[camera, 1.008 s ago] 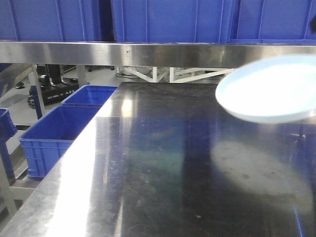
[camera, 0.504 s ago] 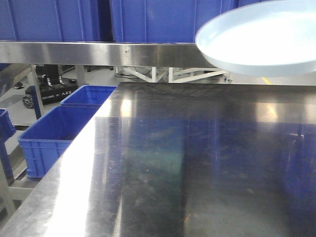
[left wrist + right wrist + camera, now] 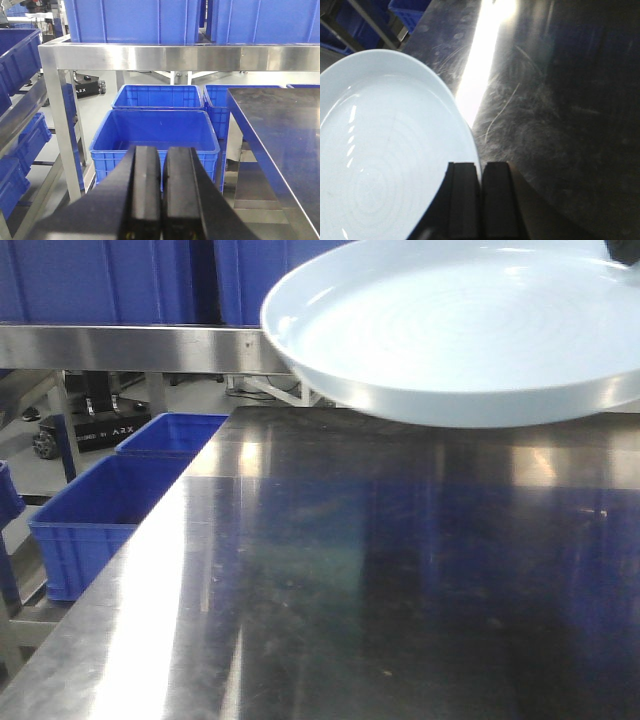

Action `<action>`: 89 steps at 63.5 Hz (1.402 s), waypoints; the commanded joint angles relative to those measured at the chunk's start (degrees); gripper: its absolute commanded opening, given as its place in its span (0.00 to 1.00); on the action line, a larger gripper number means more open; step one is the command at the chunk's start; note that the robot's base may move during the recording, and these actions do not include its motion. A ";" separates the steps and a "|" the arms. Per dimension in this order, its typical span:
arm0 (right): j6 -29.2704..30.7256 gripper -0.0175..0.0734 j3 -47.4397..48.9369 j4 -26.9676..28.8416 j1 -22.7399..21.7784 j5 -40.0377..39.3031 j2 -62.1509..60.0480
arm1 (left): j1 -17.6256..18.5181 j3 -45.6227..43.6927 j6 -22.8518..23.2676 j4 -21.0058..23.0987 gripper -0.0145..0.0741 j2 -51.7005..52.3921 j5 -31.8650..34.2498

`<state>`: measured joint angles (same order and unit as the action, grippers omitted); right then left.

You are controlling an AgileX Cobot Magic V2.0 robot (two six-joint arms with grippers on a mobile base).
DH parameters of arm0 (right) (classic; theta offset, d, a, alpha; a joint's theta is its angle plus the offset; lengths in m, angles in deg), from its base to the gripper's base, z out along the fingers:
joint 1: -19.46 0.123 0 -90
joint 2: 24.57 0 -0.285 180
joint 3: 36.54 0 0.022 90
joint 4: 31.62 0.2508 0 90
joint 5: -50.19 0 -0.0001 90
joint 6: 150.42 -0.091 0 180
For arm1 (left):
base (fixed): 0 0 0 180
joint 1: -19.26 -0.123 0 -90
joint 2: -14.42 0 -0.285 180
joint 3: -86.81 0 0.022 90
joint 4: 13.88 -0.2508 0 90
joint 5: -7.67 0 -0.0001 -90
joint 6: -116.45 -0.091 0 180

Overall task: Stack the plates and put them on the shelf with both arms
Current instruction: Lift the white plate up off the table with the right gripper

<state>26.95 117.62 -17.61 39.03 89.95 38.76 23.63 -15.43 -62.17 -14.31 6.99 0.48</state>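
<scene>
One pale bluish-white plate [image 3: 450, 330] hangs in the air above the dark steel tabletop [image 3: 380, 570], filling the upper right of the front view. My right gripper [image 3: 480, 165] is shut on the rim of this plate [image 3: 385, 150], one finger over the inside and one outside. The shelf [image 3: 120, 347] runs behind it as a brushed steel rail carrying blue crates [image 3: 100, 280]. My left gripper [image 3: 163, 148] is shut with nothing in it. It floats left of the table, facing the shelf [image 3: 165, 57]. Only the one plate shows.
Open blue crates [image 3: 155, 132] stand on the floor under the shelf, left of the table edge [image 3: 240, 130]. A steel shelf post [image 3: 62, 125] rises at the left. More blue bins [image 3: 15, 50] sit on a side rack at far left.
The plate has risen from about shelf-rail height at the right to reach above the rail. It has also moved left and nearer the camera, so it looks much larger.
</scene>
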 commanded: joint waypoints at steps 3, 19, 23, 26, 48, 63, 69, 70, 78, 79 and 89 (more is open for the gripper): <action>0.36 0.25 1.65 1.26 1.30 -3.32 -1.04 | 0.32 1.32 0.05 0.43 0.28 1.11 4.93; 0.36 0.25 1.65 1.25 1.42 -3.26 -1.04 | 0.32 1.32 0.05 0.43 0.28 1.11 4.93; 0.36 0.25 1.65 1.25 1.42 -3.26 -1.04 | 0.32 1.32 0.05 0.43 0.28 1.11 4.93; 0.36 0.25 1.65 1.25 1.42 -3.26 -1.04 | 0.32 1.32 0.05 0.43 0.28 1.11 4.93; 0.36 0.25 1.59 1.27 1.42 -3.26 -0.99 | 0.32 1.32 0.05 0.43 0.28 1.11 4.93; 0.36 0.25 1.59 1.27 1.42 -3.26 -0.99 | 0.32 1.32 0.05 0.43 0.28 1.11 4.93; 0.36 0.25 1.59 1.27 1.42 -3.26 -0.99 | 0.32 1.32 0.05 0.43 0.28 1.11 4.93; 0.36 0.25 1.59 1.27 1.42 -3.26 -0.99 | 0.32 1.32 0.05 0.43 0.28 1.11 4.93; 0.36 0.25 1.59 1.27 1.42 -3.26 -0.99 | 0.32 1.32 0.05 0.43 0.28 1.11 4.93; 0.36 0.25 1.59 1.27 1.42 -3.26 -0.99 | 0.32 1.32 0.05 0.43 0.28 1.11 4.93; 0.36 0.25 1.59 1.27 1.42 -3.26 -0.99 | 0.32 1.32 0.05 0.43 0.28 1.11 4.93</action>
<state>26.95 117.62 -17.49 40.32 90.17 38.76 23.63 -15.43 -62.17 -14.31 6.99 0.48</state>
